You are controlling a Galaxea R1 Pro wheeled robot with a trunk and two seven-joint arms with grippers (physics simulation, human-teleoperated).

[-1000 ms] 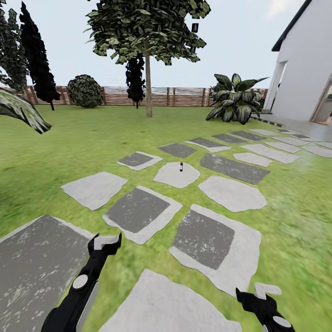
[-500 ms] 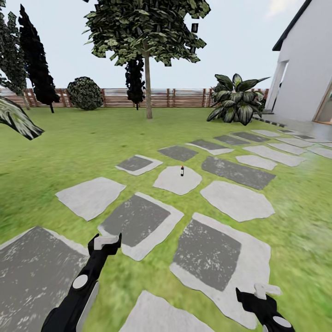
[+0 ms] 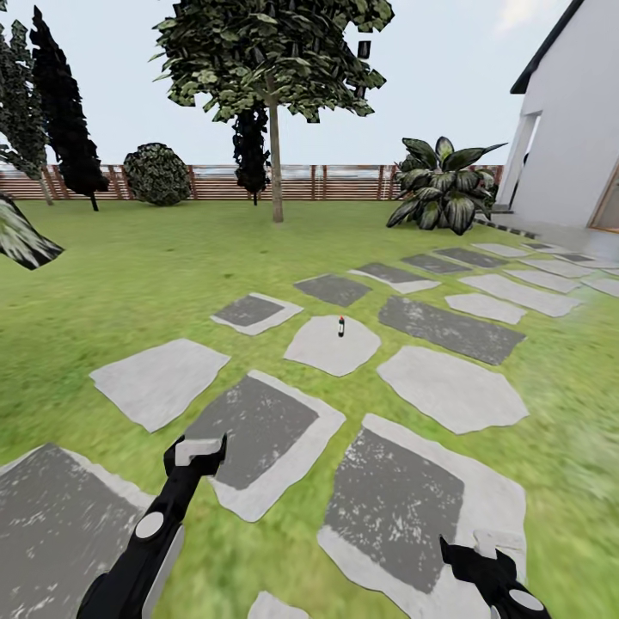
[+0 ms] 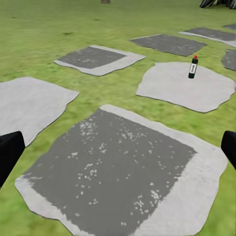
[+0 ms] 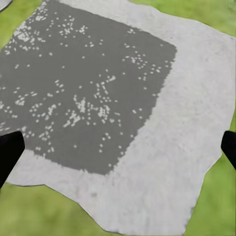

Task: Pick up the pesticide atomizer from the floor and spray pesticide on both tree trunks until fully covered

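Observation:
The pesticide atomizer (image 3: 341, 327) is a tiny dark bottle with a red top, standing upright on a pale stepping stone (image 3: 331, 346) some way ahead; it also appears as the atomizer (image 4: 193, 67) in the left wrist view. One tree (image 3: 276, 172) with a straight pale trunk and a patchy green crown rises at the far side of the garden lawn (image 3: 129, 275). My left gripper (image 3: 199, 447) is open over grass and stone, well short of the atomizer. My right gripper (image 3: 481, 543) is open above a grey-centred slab (image 5: 93, 88). Both hold nothing.
Grey and pale stepping stones (image 3: 258, 425) run across the lawn toward a white house (image 3: 567, 129) at the right. A broad-leaved plant (image 3: 443, 185), a round bush (image 3: 157, 172) and dark thin trees (image 3: 64, 129) stand before the slatted fence (image 3: 344, 182).
The whole head view has shifted: the stones slide down the picture and the atomizer sits a little nearer, so the camera has moved forward. Both arms keep the same pose.

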